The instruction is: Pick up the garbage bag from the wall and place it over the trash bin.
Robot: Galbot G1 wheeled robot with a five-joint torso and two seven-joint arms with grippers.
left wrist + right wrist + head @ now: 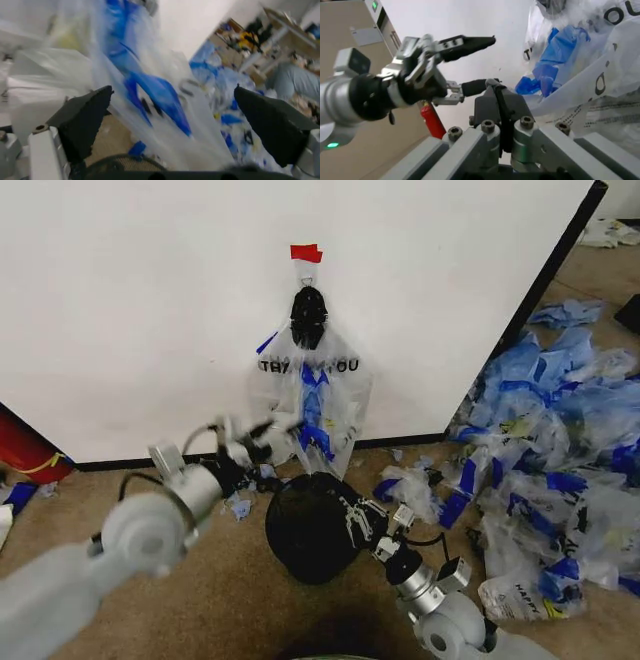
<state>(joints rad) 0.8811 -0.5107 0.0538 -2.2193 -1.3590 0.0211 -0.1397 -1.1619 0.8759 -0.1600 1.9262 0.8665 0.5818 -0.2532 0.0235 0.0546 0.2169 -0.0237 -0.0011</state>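
The wall [150, 300] carries the bag [318, 395] — hung from a black knot [308, 317] under red tape [306, 252], its lower end just above the bin [312, 525] on the floor. The left gripper [262, 432] reaches the bag's lower left edge with jaws spread wide, plastic between them. The right gripper [358, 518] sits at the bin's rim — its jaws are shut.

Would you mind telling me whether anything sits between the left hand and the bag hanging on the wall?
Nothing visible does. The left hand, open, is right at the thin clear "THANK YOU" plastic bag on the white wall, above the black wire-mesh bin.
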